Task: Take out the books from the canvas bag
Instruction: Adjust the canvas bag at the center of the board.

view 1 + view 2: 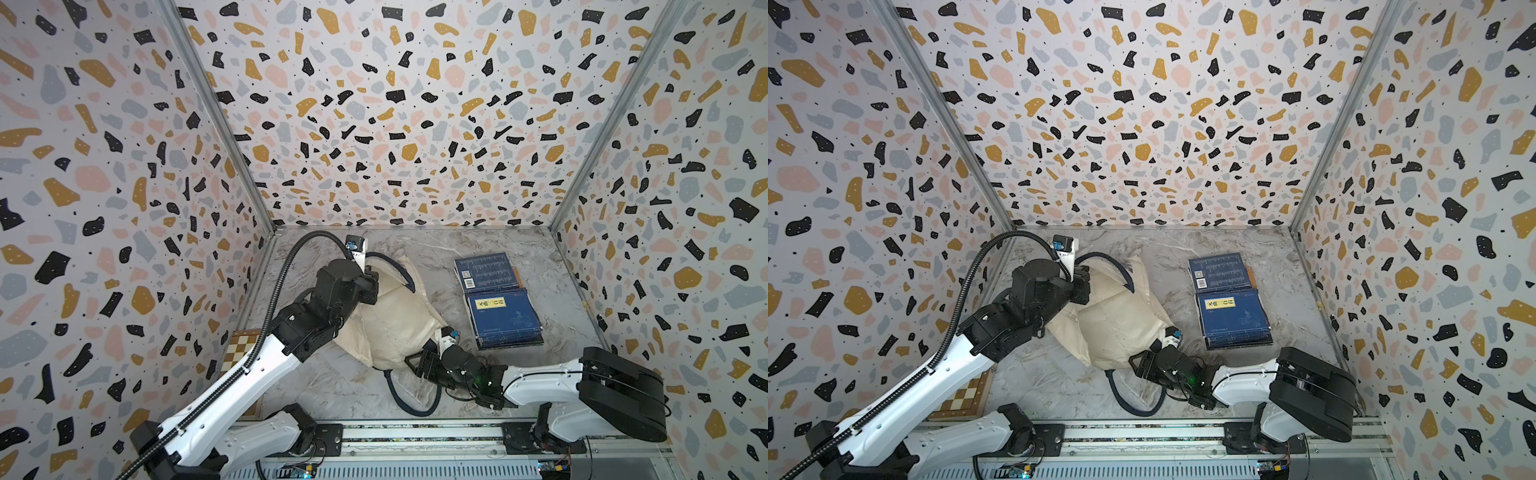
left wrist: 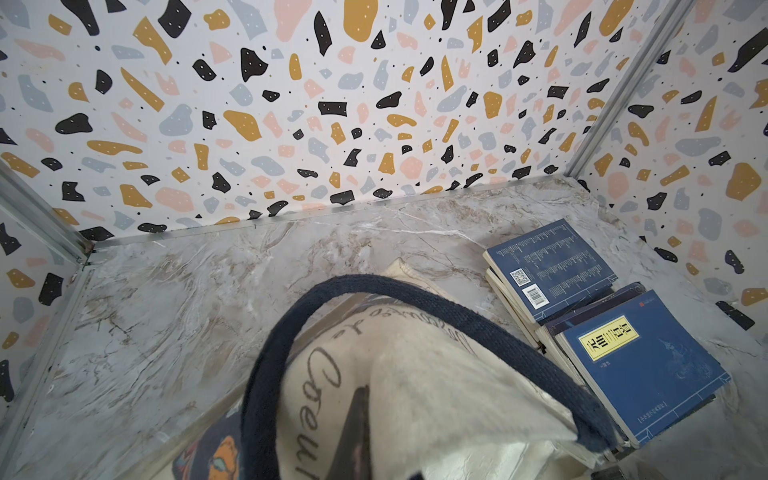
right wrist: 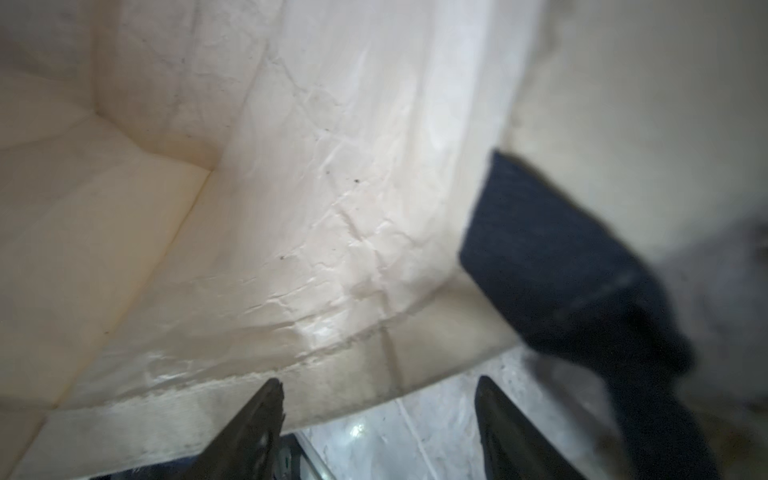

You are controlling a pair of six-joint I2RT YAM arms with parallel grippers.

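Bag: far end pinched by closed left gripper; right gripper: jaws wide, empty, at mouth; books stacked nearby; advice: keep bag lifted, check inside corners

Matt cream cloth on the canvas bag, rough navy weave on the handle; smooth paper covers on the books; polished marble-look tabletop.

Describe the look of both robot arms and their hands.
The left arm has white shells, black joints and a black ribbed cable hose alongside. The right arm is white too, with a bulky rounded black housing, thin black wires and a green light. The left hand and right hand are black. A white camera block sits at each wrist.
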